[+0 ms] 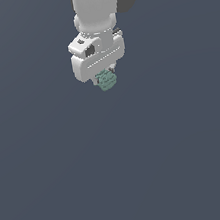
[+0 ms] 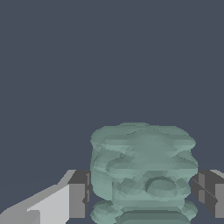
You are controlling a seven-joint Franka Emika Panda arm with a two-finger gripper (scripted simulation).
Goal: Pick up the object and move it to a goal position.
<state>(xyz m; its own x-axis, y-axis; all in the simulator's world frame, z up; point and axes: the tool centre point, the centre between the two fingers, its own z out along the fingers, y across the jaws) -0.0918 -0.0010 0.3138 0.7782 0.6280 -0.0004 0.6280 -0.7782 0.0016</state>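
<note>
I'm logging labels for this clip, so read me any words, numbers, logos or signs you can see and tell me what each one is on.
None: no text, number, logo or sign is readable in either view.
The white claw is unmarked.
The pale teal block between its fingers shows only ridges and bumps.
The dark grey background is plain.

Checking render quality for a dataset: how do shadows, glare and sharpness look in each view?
Exterior view: flat even light, no cast shadow or glare, the small block under the end effector looks coarse. Wrist view: block fills the frame, faceted and soft-edged, no highlights.
</note>
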